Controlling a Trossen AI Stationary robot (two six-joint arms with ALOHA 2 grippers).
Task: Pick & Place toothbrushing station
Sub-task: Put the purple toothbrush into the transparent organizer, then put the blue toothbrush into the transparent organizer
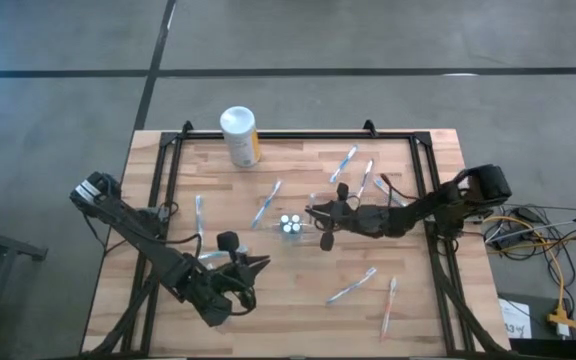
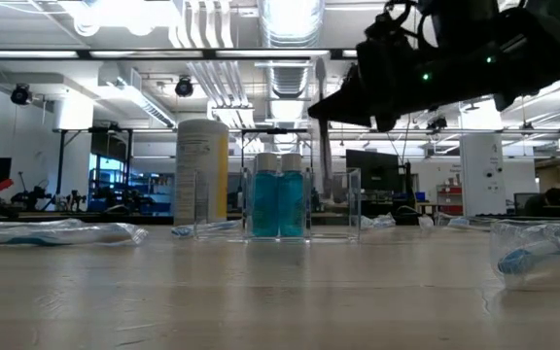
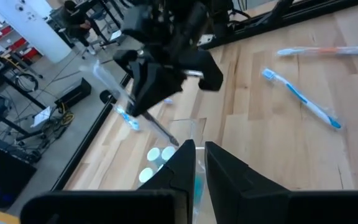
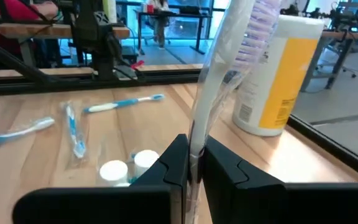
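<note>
A clear plastic cup [image 1: 290, 226] stands mid-table with small teal tubes with white caps [image 2: 278, 202] upright inside. My right gripper [image 1: 316, 212] hovers just right of the cup, shut on a toothbrush in a clear wrapper [image 4: 229, 68]. My left gripper [image 1: 260, 264] is shut and empty, well above the table, near and left of the cup. It also shows in the left wrist view [image 3: 199, 152], pointing toward the cup. Several wrapped white and light-blue toothbrushes [image 1: 266, 205] lie flat around the table. My right gripper pinches the wrapped toothbrush's handle [image 4: 197, 134] between its two fingers, wrapper and all. The bristle head [image 4: 263, 25] sticks out beyond the fingertips. The brush is lifted clear of the table and stands nearly upright [image 2: 325, 146] by the cup. Whether its lower end is inside the cup I cannot tell.
A white canister with a yellow label [image 1: 239, 135] stands at the far edge, left of centre. Loose toothbrushes lie at far right [image 1: 365, 180], near right [image 1: 351, 287] and left of the cup [image 1: 199, 215]. A black frame [image 1: 168, 160] borders the wooden table.
</note>
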